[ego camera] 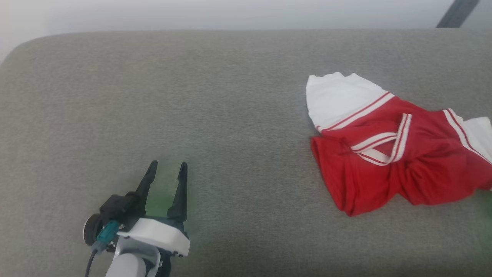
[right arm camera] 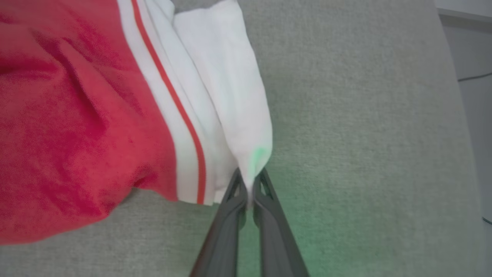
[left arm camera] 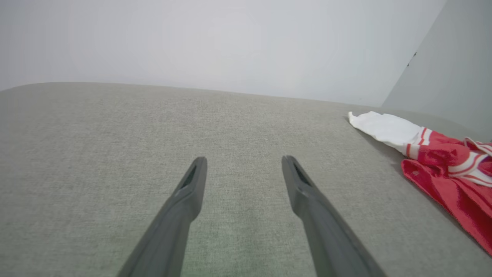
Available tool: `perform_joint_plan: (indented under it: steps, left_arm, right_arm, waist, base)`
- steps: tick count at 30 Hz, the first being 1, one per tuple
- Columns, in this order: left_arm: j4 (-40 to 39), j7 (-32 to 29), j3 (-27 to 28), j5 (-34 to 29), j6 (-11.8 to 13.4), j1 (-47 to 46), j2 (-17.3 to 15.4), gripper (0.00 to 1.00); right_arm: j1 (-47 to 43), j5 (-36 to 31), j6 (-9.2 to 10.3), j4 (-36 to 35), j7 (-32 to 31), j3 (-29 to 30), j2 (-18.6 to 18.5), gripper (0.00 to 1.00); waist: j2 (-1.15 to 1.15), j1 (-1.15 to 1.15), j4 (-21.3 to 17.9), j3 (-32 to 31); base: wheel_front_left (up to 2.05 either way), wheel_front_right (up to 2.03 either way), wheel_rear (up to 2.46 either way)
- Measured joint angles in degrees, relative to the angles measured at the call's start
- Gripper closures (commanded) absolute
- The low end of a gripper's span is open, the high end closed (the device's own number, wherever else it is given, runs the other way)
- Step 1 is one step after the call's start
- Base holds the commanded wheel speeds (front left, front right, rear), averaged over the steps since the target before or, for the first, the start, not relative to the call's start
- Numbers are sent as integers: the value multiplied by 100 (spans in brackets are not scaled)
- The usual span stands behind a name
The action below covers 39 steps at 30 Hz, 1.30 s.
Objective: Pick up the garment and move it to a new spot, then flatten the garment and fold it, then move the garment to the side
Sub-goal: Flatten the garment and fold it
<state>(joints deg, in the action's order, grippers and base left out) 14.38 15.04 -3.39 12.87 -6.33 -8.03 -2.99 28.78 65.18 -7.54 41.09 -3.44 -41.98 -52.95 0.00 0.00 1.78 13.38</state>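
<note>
Left gripper [ego camera: 168,163]: hung low over the near left part of the cushion [ego camera: 238,96], fingers spread wide with nothing between them.
Middle of the cushion: bare grey weave, keeping the left gripper well apart from the cloth.
Garment [ego camera: 369,181]: lay crumpled on the right part of the cushion, its red body bunched in folds. One white sleeve [ego camera: 338,96] pointed toward the cushion's back edge and striped trim [ego camera: 399,142] twisted across the top.
Right gripper [right arm camera: 250,184]: fingers pinched together on a corner of the other white sleeve, at the right end of the cushion.
Handling: probably light, limp and soft. It would likely sag and trail from any single hold. It did not look fragile, though a thin pinch of smooth cloth might slip.
Where to hold: a sleeve corner seemed enough for dragging or lifting. For spreading it flat, a second hold on the opposite sleeve or the hem looked the better choice, and the free left gripper could take it.
</note>
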Motion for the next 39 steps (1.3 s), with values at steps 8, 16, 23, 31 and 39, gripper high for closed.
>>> perform_joint_plan:
  steps: [8,16,23,31,39]
  left_arm:
    - [315,1,-400,-230,-82,-675,-366,0]
    - [734,-1121,-2076,659,-101,-2270,-1311,0]
    - [1394,-2713,-2900,2481,-107,-3279,-1662,0]
    - [2988,-4706,-2471,3805,156,-4287,-1381,0]
    - [3962,-5889,-2507,4029,360,-5110,-1295,0]
  right_arm:
    - [105,-219,0,201,1155,143,400,0]
    - [62,-672,0,-388,1824,838,691,0]
    - [-698,-1916,0,-1790,1848,2273,1547,0]
    - [-1183,-2515,1,-2439,1849,2732,2204,0]
    - [-1271,-2674,1,-2629,1849,2628,2543,0]
  waist:
    - [0,0,-307,10]
    - [0,0,-876,31]
    - [0,0,-1624,48]
    - [0,0,-2296,176]
    - [0,0,-2851,481]
  base:
    - [0,0,0]
    - [0,0,0]
    - [0,0,0]
    - [0,0,0]
    - [0,0,0]
